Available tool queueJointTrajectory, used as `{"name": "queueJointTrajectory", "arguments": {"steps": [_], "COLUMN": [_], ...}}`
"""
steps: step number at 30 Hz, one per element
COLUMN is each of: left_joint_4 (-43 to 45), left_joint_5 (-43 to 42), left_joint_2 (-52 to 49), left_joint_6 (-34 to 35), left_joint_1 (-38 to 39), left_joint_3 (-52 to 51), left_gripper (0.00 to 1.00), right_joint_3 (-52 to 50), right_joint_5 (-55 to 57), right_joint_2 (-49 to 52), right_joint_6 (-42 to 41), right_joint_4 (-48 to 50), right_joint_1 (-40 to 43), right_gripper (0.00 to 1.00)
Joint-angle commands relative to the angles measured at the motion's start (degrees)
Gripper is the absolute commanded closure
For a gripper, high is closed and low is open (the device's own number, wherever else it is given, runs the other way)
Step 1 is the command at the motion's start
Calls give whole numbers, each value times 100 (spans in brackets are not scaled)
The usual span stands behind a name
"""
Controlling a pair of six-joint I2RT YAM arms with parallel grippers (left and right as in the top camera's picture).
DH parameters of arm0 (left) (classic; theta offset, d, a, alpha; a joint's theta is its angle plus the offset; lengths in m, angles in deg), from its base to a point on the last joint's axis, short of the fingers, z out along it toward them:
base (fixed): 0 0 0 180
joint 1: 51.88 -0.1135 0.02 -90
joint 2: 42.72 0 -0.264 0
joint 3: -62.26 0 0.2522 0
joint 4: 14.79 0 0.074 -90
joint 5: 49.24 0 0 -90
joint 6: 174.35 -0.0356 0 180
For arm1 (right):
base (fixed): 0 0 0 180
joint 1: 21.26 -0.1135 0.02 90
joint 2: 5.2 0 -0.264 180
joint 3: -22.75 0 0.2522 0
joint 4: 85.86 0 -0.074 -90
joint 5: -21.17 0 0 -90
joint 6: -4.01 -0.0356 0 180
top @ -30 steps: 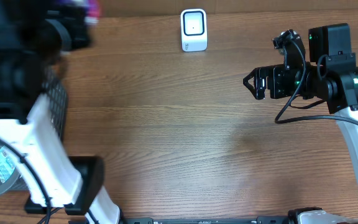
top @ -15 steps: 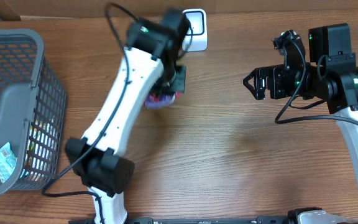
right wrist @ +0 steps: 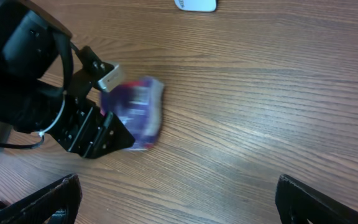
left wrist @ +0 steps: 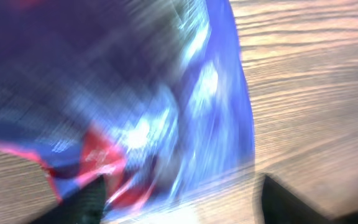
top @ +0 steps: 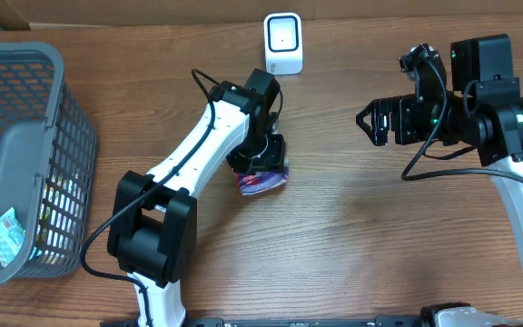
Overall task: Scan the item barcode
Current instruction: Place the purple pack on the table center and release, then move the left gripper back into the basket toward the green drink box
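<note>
While the wooden table (top: 334, 236) bears everything, the grey wire basket (top: 25, 64) stands at its left edge. My left gripper (top: 260, 166) points down at mid-table, jaws apart over the blue-and-purple packet (top: 263, 180), which lies on the wood. My right gripper (top: 363, 123) hovers at the right, jaws wide and empty. The white scanner (top: 282, 43) stands at the far edge.

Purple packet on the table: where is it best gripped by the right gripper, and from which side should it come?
Take the purple packet by its free edge, away from the left gripper, coming from above on the right gripper's side. It lies low and crumpled on the table, so a top-down pinch across a fold should probably hold; the left arm covers its other side.
</note>
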Motion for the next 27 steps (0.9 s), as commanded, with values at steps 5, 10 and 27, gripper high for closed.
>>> {"name": "queueJointTrajectory", "arguments": {"steps": [5, 10, 27], "left_joint_4": [-929, -1888, -3034], "left_joint_5": [96, 175, 763], "left_joint_2": [107, 109, 1429], "left_joint_6": [-494, -505, -566], "left_joint_1": [-396, -1110, -4551], "left_joint_3": [1950, 3716, 4395], "left_gripper": [8, 9, 9], "right_joint_3": [151, 151, 146], "right_joint_5": [46, 46, 46], "right_joint_2": [9, 9, 20], "right_joint_6": [28, 28, 28], "right_joint_4": [15, 15, -55], "right_joint_1": [-33, -33, -33], "right_gripper": [0, 0, 0]}}
